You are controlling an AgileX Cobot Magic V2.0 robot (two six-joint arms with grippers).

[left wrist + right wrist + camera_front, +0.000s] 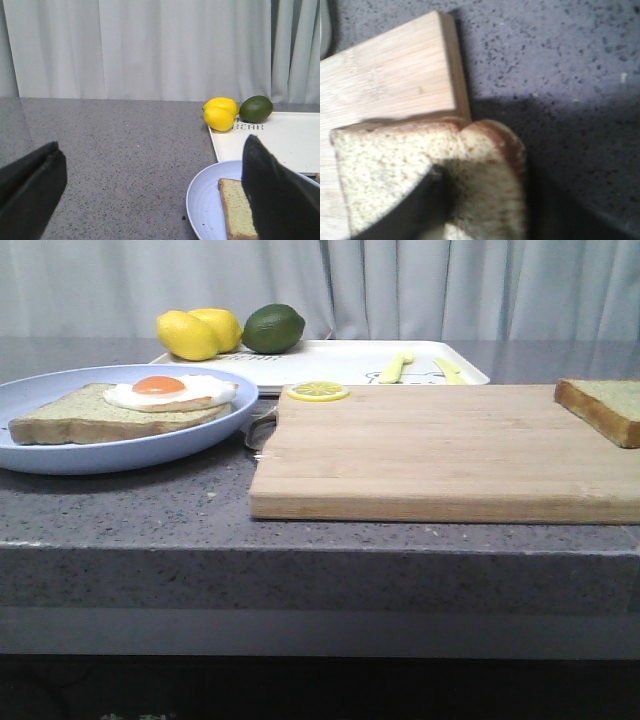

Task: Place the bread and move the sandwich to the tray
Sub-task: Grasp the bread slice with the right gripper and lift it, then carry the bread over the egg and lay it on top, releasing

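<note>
On tray (280, 142) rim: "BEAR" print. Left claw (150, 200) spread wide; right claw (427, 210) state unclear, over bread (395, 165).

bread slices (600, 408): 2 | fried egg (170, 390): 1 | lemons (198, 332): 2 | lime (273, 328): 1 | lemon slice (318, 391): 1 | blue plate (60, 456): 1 | cutting board (440, 455): 1 | tray (340, 362): 1

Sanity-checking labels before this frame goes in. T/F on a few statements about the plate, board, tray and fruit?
1. A fried egg lies on the bread slice on the blue plate. True.
2. A second slice already covers the egg. False: the bread sits at the cutting board's right end.
3. The lime is on the cutting board. False: it's by the lemons at the tray's far-left corner.
4. The left gripper is open. True.
</note>
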